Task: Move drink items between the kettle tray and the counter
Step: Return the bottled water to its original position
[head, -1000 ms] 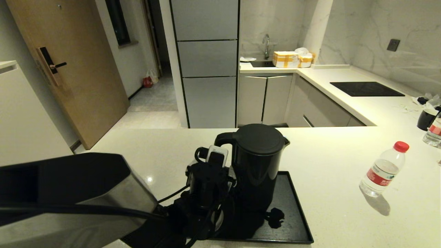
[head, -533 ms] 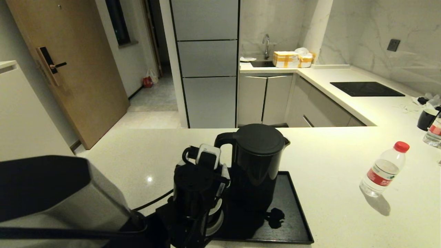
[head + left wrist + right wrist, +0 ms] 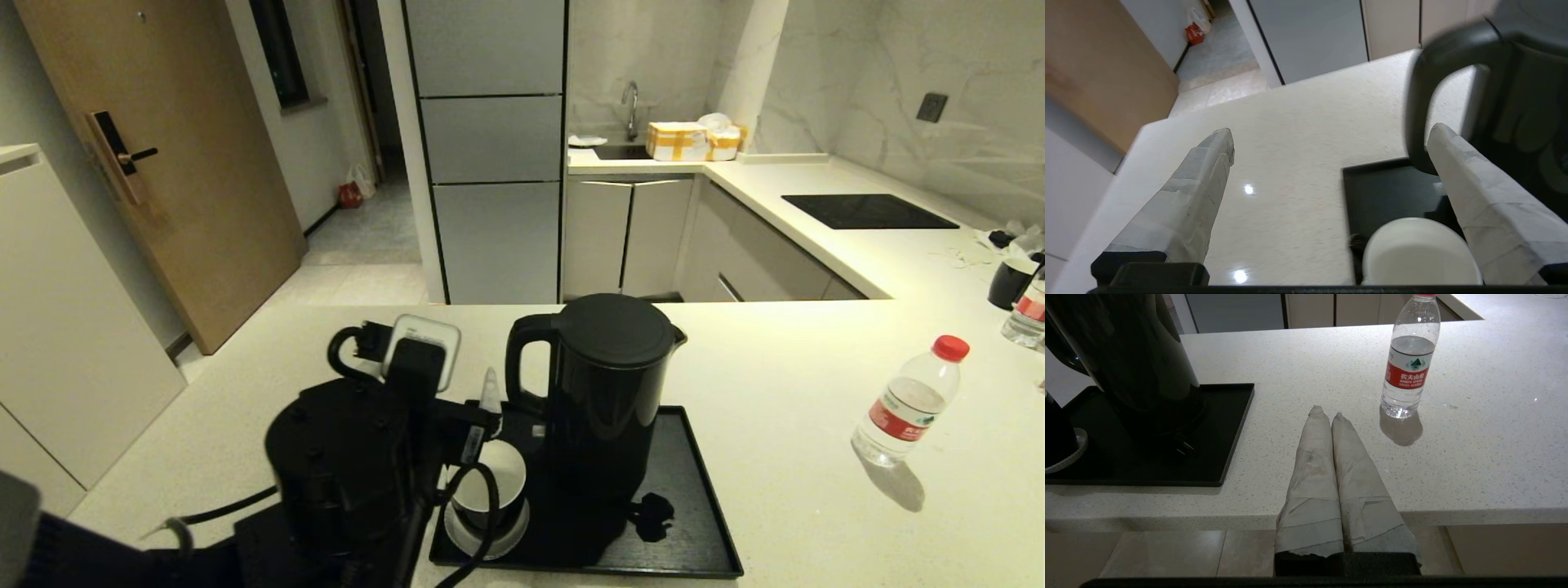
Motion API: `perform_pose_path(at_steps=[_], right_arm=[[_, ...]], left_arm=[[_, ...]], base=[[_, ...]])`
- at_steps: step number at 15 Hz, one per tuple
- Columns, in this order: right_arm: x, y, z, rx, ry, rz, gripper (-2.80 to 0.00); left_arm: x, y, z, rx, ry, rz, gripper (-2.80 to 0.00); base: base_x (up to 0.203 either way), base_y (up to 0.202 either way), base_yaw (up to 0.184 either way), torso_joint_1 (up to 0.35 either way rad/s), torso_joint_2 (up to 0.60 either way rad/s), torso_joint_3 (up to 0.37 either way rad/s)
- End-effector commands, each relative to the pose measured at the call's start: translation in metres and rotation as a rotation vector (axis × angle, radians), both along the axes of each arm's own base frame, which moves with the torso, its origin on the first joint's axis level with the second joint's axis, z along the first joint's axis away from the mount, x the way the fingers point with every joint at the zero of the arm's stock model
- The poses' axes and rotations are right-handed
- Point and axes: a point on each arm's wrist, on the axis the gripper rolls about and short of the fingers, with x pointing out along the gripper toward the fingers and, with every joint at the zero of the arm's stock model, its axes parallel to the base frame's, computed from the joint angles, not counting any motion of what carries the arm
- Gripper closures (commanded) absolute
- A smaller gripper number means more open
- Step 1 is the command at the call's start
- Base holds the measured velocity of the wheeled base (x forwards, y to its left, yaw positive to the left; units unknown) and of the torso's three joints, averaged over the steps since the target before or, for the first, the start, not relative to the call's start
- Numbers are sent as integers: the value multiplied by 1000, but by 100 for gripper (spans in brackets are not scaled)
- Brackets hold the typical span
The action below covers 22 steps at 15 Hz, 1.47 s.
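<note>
The black kettle (image 3: 608,392) stands upright on the black kettle tray (image 3: 702,498). A small black cup (image 3: 488,482), white inside, sits on a white saucer (image 3: 467,537) at the tray's left end. My left gripper (image 3: 1331,132) hovers open above the tray's left edge. One finger (image 3: 1478,192) is beside the kettle handle (image 3: 1419,102) and the other is over the bare counter (image 3: 775,367); nothing is between them. The cup (image 3: 1421,253) lies below. The water bottle (image 3: 910,400) stands on the counter to the right. My right gripper (image 3: 1327,412) is shut and empty at the counter's near edge.
A second black cup (image 3: 1011,282) and another bottle (image 3: 1029,310) stand at the far right. A black cooktop (image 3: 865,211) is set in the back counter, with taped boxes (image 3: 686,139) by the sink. A loose plug (image 3: 653,516) lies on the tray.
My left arm has drawn back leftward, away from the kettle handle. The cup and saucer it hid are now uncovered. Kettle, bottle and right gripper have not moved.
</note>
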Motion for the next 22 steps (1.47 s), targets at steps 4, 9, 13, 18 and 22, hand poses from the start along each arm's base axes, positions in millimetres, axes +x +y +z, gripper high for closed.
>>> perform_pose_path(at_steps=[4, 9, 13, 18, 22], right_arm=[[0, 0, -1, 0, 3, 0, 0], [0, 0, -1, 0, 3, 2, 0], [0, 0, -1, 0, 3, 2, 0], [0, 0, -1, 0, 3, 0, 0], [0, 0, -1, 0, 3, 2, 0]], left_arm=[[-44, 60, 54, -72, -68, 31, -280], [-64, 106, 64, -42, -64, 111, -280], [-96, 160, 80, -62, -103, 251, 0], [-148, 208, 78, -44, -67, 440, 0], [-199, 229, 92, -68, -8, 482, 0]], base=[[0, 0, 0, 0, 0, 0], [0, 0, 0, 0, 0, 0], [0, 0, 0, 0, 0, 0], [0, 0, 0, 0, 0, 0], [0, 0, 0, 0, 0, 0]])
